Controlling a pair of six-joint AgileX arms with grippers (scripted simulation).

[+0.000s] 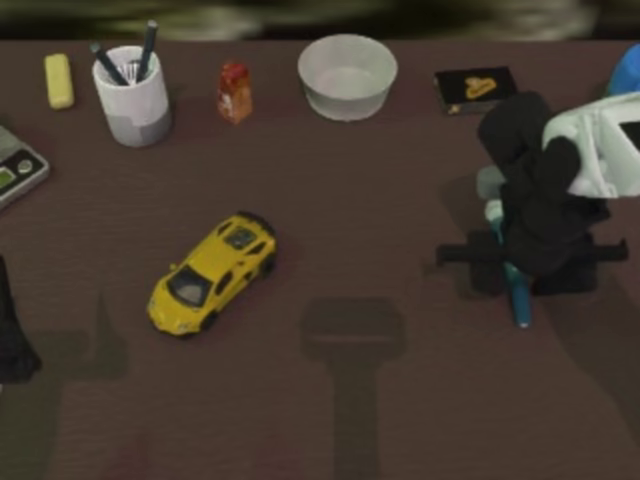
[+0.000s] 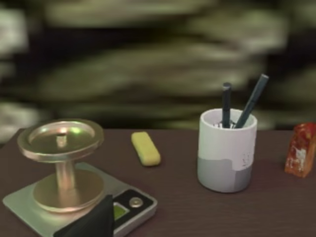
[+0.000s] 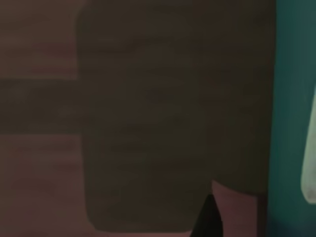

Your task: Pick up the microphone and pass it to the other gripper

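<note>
Mostly hidden under right arm (image 1: pixel 545 200): microphone (image 1: pixel 519 300), teal handle and grey-white head end partly showing. Cut off at left edge: scale (image 1: pixel 15 165).

Along the far edge of the desk (image 1: pixel 400 200), left to right: eraser (image 1: pixel 58 80), cup (image 1: pixel 133 97) holding two pens (image 1: pixel 147 48), seal (image 1: pixel 234 92), bowl (image 1: pixel 347 76), box (image 1: pixel 475 88). Scale (image 1: pixel 18 165) at the left edge. Toy car (image 1: pixel 213 272) left of centre. Microphone (image 1: pixel 519 296) near the right edge, apparently lying under the right gripper (image 1: pixel 522 262). Left gripper (image 1: pixel 12 330) at the left edge.
</note>
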